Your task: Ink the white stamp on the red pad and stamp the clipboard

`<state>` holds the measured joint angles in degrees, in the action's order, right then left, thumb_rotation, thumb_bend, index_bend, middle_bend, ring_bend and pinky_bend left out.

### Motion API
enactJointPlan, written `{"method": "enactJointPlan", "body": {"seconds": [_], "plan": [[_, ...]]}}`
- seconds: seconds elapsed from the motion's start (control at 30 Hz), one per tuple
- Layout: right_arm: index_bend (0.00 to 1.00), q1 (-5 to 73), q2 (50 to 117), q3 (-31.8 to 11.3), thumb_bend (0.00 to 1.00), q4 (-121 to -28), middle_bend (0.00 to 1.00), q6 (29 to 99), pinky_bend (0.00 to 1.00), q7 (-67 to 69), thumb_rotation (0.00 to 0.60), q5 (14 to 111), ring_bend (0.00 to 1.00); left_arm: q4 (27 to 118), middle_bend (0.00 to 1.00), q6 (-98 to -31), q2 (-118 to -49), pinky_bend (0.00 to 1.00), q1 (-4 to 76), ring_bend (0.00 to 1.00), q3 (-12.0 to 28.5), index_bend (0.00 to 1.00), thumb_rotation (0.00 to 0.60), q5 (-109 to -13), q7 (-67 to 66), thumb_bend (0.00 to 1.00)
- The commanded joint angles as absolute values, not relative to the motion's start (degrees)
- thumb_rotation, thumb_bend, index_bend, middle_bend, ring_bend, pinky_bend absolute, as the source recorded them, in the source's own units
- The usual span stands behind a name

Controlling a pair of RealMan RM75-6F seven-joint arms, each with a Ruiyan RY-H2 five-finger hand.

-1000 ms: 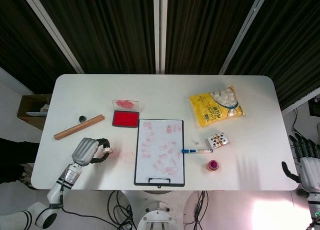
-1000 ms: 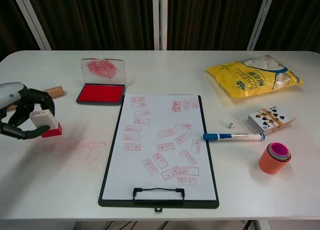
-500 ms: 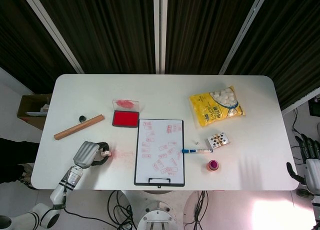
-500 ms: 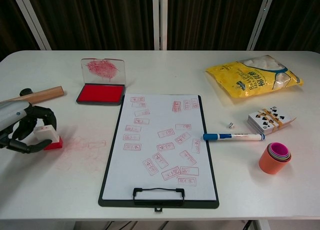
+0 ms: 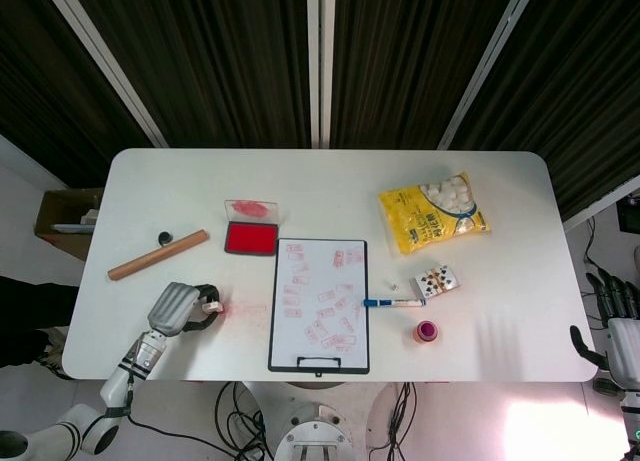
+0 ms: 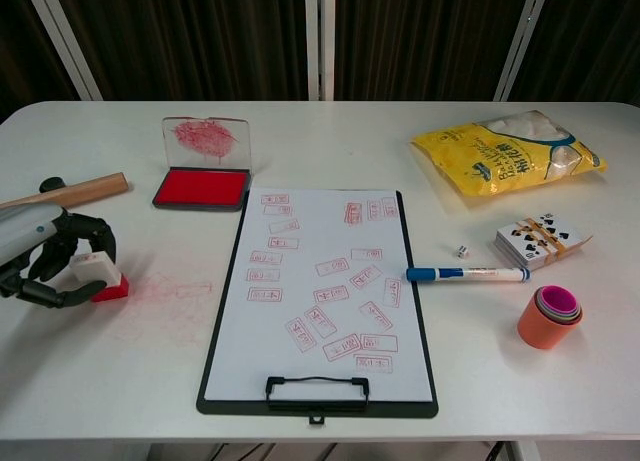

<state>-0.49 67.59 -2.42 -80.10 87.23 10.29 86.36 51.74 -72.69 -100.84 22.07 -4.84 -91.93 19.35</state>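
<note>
- My left hand (image 6: 45,266) sits low over the table (image 6: 330,141) near its front left corner, fingers curled round the white stamp (image 6: 95,271), whose red base looks to be on or just off the tabletop
- My right hand (image 5: 618,331) hangs off the table's right edge, well apart from everything; it holds nothing and its fingers look spread
- Just right of the stamp a faint red smear marks the bare tabletop, between my left hand and the clipboard (image 6: 320,296)
- The clipboard lies at the front middle, clip toward the front edge, its sheet already carrying many red imprints, so I cannot tell which, if any, is the latest
- A blue-capped marker (image 6: 468,274) lies just off the clipboard's right side
- The red pad (image 6: 201,188) sits beyond the clipboard's far left corner, clear lid tipped up, well apart from the stamp
- My judgement: the stamp is in hand but parked away from both pad and paper; either inking and pressing are still to do, or it is being set down after a press
</note>
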Motion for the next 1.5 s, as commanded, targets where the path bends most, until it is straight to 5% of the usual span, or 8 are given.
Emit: {"method": "enactJointPlan", "body": {"seconds": [0.03,0.87,1.17,1.3,1.37,1.4,1.47,1.5], "plan": [[0.00,-0.49,67.57,-2.43,0.30,-80.11,0.00,87.21,0.00,10.26,0.600,86.32,0.00,51.49,0.52,-72.78,-100.88,0.74,22.09,0.74,-4.86,0.48,0.600,-92.14,19.37,0.44],[0.00,-0.53,67.70,-2.56,0.30,-79.58,0.00,86.70,0.00,10.65,0.600,85.76,0.00,50.84,0.37,-74.79,-100.24,0.74,21.64,0.69,-5.41,0.36,0.600,-94.06,19.62,0.36],[0.00,-0.58,67.33,-2.82,0.30,-79.69,0.00,87.33,0.00,11.24,0.600,86.05,0.00,58.43,0.36,-77.47,-91.57,0.74,18.99,0.67,-5.05,0.31,0.600,-92.34,14.74,0.29],[0.00,-0.74,67.11,-3.05,0.30,-79.82,0.00,87.72,0.00,11.53,0.600,85.86,0.00,62.43,0.29,-79.43,-84.67,0.64,17.75,0.51,-3.10,0.31,0.600,-89.98,12.47,0.22],[0.00,-0.86,67.05,-3.20,0.31,-79.87,0.00,87.99,0.00,11.66,0.600,85.73,0.00,63.81,0.24,-81.82,-81.18,0.45,17.15,0.34,-2.26,0.30,0.593,-90.06,13.04,0.20],[0.00,-0.91,67.07,-3.26,0.30,-79.87,0.00,88.15,0.00,11.69,0.600,85.71,0.00,64.05,0.22,-83.29,-80.11,0.36,16.76,0.26,-1.72,0.28,0.533,-90.07,12.92,0.20],[0.00,-0.96,67.12,-3.25,0.30,-79.75,0.00,88.45,0.00,11.66,0.600,85.95,0.00,64.38,0.15,-86.20,-78.45,0.23,15.73,0.12,-0.61,0.23,0.212,-89.82,11.76,0.16],[0.00,-0.94,67.07,-3.11,0.30,-79.62,0.00,88.48,0.00,11.57,0.600,86.25,0.00,64.72,0.13,-86.97,-77.90,0.21,15.29,0.10,-0.19,0.21,0.106,-89.44,10.79,0.15]]}}
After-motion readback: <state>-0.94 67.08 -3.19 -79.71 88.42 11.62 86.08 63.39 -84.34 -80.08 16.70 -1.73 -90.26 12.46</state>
